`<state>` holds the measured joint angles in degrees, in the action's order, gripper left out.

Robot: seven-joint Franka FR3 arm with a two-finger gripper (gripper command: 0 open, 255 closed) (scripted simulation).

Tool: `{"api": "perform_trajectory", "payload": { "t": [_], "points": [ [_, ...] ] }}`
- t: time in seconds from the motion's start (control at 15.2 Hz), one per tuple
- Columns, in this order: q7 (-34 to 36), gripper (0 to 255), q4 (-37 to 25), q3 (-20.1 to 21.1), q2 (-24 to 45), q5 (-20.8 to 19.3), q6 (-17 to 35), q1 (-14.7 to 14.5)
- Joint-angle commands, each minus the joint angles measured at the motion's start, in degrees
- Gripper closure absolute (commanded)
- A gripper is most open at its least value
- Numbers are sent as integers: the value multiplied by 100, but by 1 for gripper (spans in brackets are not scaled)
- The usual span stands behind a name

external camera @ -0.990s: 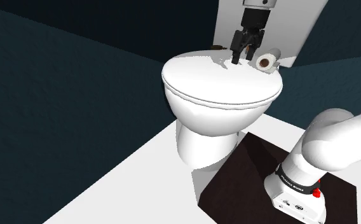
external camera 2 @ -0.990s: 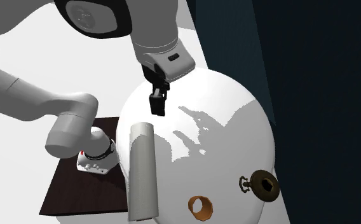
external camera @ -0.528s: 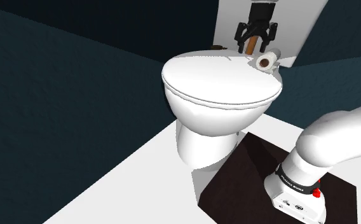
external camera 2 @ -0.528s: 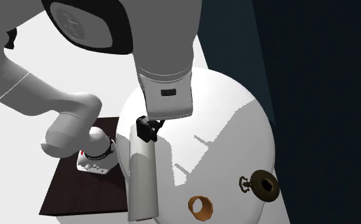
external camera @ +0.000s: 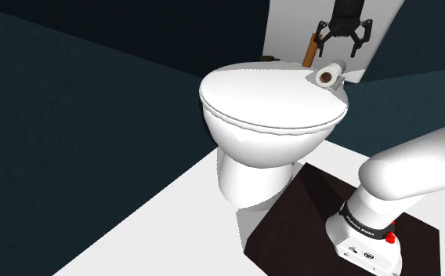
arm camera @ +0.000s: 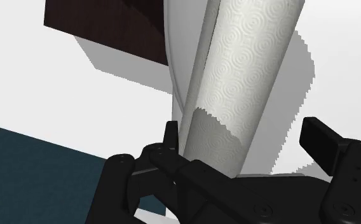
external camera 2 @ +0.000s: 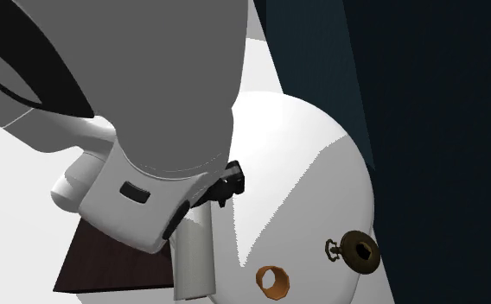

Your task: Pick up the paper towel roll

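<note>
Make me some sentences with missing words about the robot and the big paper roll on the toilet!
1. The gripper hangs over the paper towel roll with its fingers ___.
2. In the wrist view, the roll sits ___ the two fingers.
3. The roll lies on a toilet that is ___ in colour.

Missing words: open; between; white.

The paper towel roll (arm camera: 249, 70) is white with little round ring shapes pressed all over it, and my claw (arm camera: 244, 143) is all black. The toilet (external camera: 272, 118) is white, the wall (external camera: 72, 86) is dark blue-green, and my stand (external camera: 315, 196), at 5 o'clock from the toilet, is dark brown.
</note>
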<state>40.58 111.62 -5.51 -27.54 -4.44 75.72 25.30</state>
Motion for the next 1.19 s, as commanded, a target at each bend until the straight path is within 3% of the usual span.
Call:
{"api": "perform_trajectory", "payload": {
  "t": [0.0, 0.53, 0.59, 1.12],
  "points": [
    [197, 0, 22, -12, 27, -20, 11, 81],
    [226, 0, 672, -25, -131, -34, 502, 89],
    [227, 255, 670, -24, -125, -33, 506, 88],
    [226, 255, 667, -25, -122, -33, 507, 88]
  ]
}}
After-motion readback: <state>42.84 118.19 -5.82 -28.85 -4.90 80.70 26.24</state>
